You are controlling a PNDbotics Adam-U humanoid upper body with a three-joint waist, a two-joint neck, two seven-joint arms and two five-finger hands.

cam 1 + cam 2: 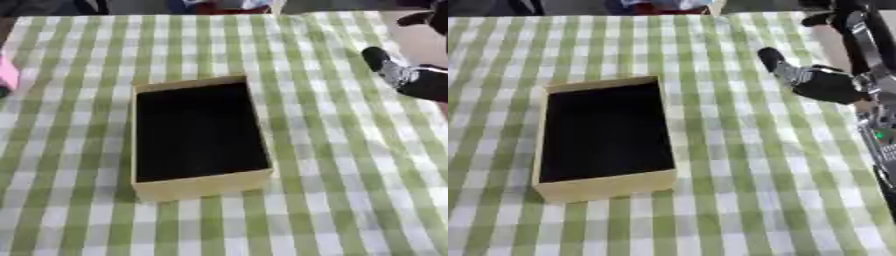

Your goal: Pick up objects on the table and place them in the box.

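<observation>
A tan box (201,186) with a dark inside lies open-topped in the middle of the green-and-white checked table (350,165); I see nothing inside it. My right hand (820,82), black with silver parts, hangs over the table's right side, well to the right of the box and beyond its far end, touching nothing that I can see. A pink thing (5,72) pokes in at the left edge of the left eye view, cut off by the frame. My left hand is out of sight but for a dark fingertip just under the pink thing.
My right forearm (872,85) runs down the right edge of the right eye view. Dark and red shapes (658,6) stand past the table's far edge. Checked cloth lies bare around the box on all sides.
</observation>
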